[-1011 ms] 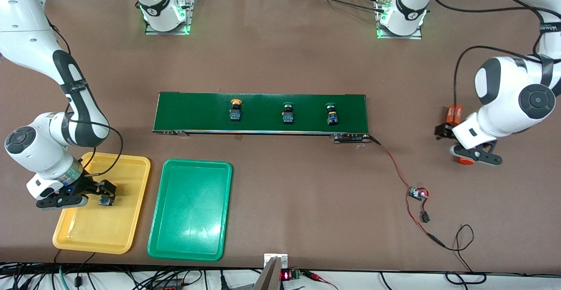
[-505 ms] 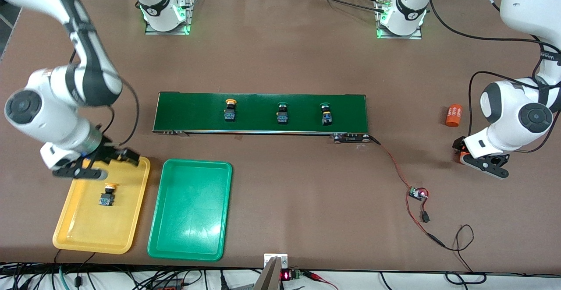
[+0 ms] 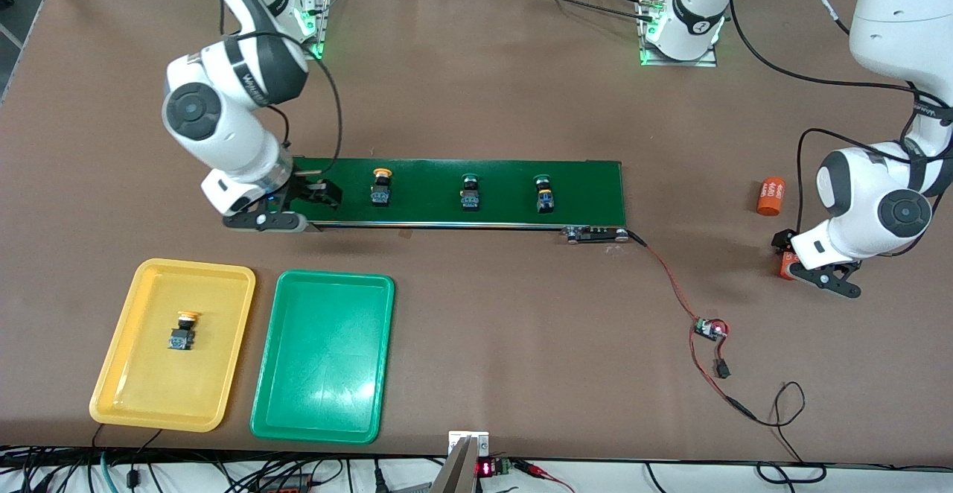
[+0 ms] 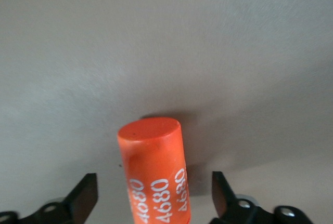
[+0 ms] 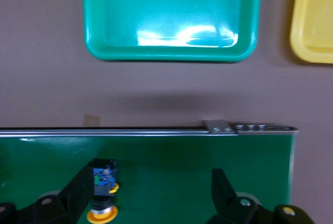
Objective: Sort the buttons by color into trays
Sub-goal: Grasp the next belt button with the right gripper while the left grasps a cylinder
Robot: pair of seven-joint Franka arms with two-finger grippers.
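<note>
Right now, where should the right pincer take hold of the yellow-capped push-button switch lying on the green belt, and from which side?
Probably the blocky black-and-blue body, not the round cap. The yellow-capped push-button switch lies on its side on the long dark-green conveyor belt, cap toward the bases. The open right pincer hangs over the belt's end beside it; come from above, fingers across the body's flat sides.
</note>
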